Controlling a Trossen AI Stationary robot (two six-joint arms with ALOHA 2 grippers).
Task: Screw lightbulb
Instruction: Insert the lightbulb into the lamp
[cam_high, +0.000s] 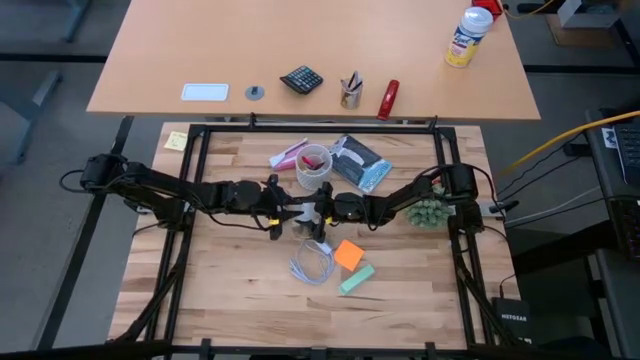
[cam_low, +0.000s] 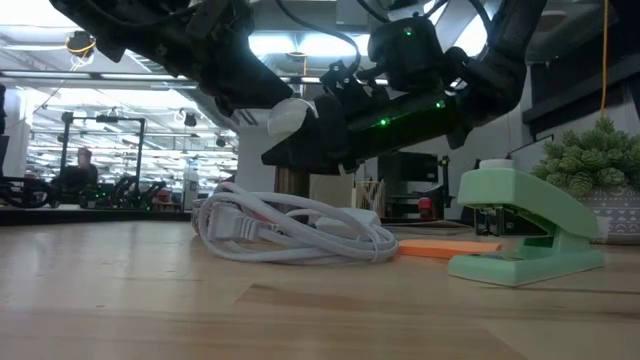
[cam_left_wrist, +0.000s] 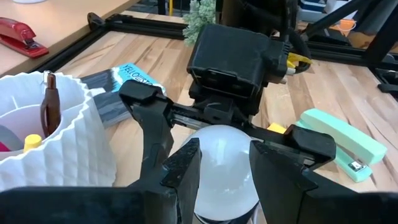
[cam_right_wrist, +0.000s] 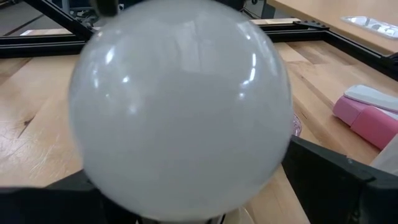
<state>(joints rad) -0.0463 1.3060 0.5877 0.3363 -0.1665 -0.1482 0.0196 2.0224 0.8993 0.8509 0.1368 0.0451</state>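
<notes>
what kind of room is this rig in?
Likely a robotics lab or workshop: more framed rigs stand under ceiling strip lights behind the table, a person sits back there, and a desk with a calculator adjoins it.

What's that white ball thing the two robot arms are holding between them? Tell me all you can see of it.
It is the lightbulb: a smooth, frosted white globe with soft glints, glassy or plastic-looking. It sits on a lamp base on the wooden table, between the two arms. The left hand clamps it on both sides. The right hand stands open around the lamp base, below the bulb. The bulb's own base is hidden.
</notes>
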